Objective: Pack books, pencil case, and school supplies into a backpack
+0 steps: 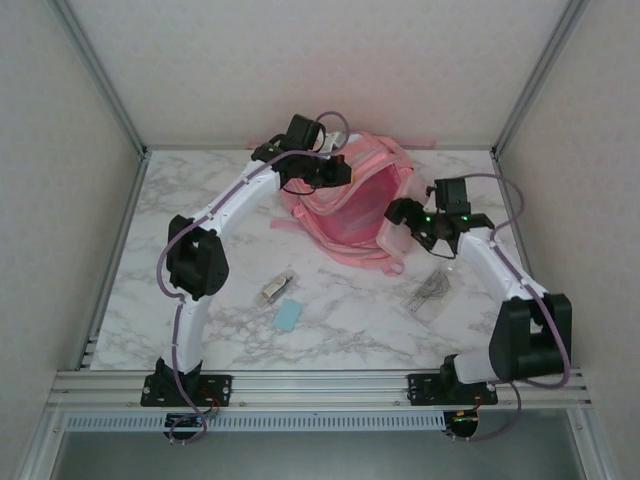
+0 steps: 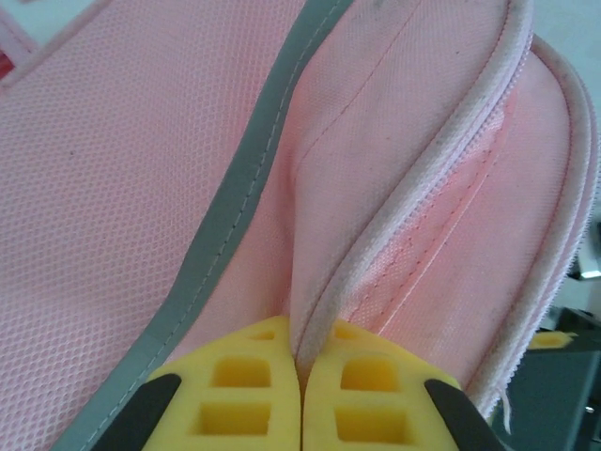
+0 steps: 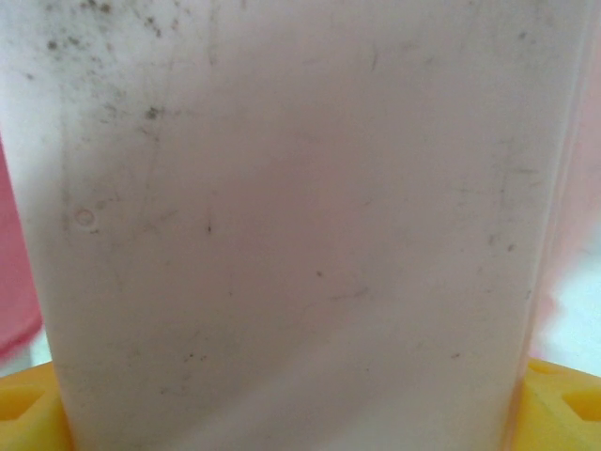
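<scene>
The pink backpack (image 1: 352, 215) lies open at the back middle of the table. My left gripper (image 1: 340, 170) is shut on its pale zipper edge (image 2: 376, 244); in the left wrist view the yellow fingertips (image 2: 235, 385) pinch that edge, with pink mesh of the backpack (image 2: 131, 188) beyond my left gripper (image 2: 300, 376). My right gripper (image 1: 408, 225) hovers at the backpack's right rim, closed on the pale pink pencil case (image 1: 397, 240). The pencil case (image 3: 291, 235) spans the gap between that gripper's yellow fingers (image 3: 28, 413). The books are out of view.
On the marble table in front of the backpack lie a silvery-clear stubby item (image 1: 273, 290) and a light-blue block (image 1: 288, 316). A transparent strip (image 1: 430, 288) lies beside the right arm. Grey walls and metal posts (image 1: 100, 70) enclose the table.
</scene>
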